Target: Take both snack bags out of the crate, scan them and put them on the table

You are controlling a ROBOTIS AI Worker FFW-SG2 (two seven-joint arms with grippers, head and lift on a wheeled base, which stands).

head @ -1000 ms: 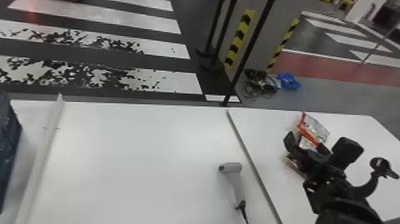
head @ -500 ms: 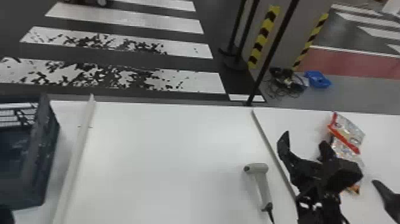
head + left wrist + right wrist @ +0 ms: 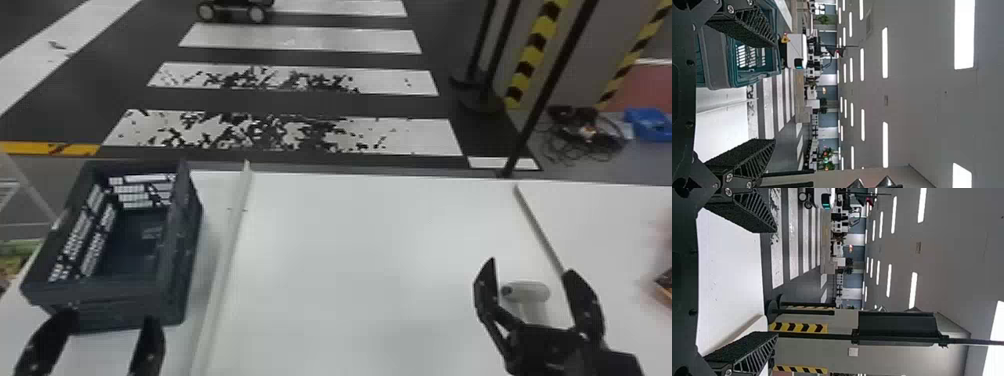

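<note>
Snack bag [image 3: 665, 284] packaging, orange and dark, is cut off by the right edge of the frame, and blurred red sits just above it; we cannot tell whether that is one bag or both. It lies on the table [image 3: 370, 250], to the right of our right gripper [image 3: 531, 267] and well apart from it. That gripper is at the lower right, its two fingers spread wide with nothing between the pads. Past them we see the scanner [image 3: 526, 292], its head framed by the fingers in the head view; we cannot tell how near it really is.

Our right arm comes in from the bottom edge at the right, its fingertips aimed up the frame, away from us. The right wrist view looks out across the floor, so we read the hand as held roughly level.

Our left gripper [image 3: 111, 320] comes in at the lower left, also wide and holding nothing, its fingers pointing up the frame at the near side of the crate [image 3: 107, 306]. The fingertips overlap that side in the head view; whether they touch it, we cannot tell.
</note>
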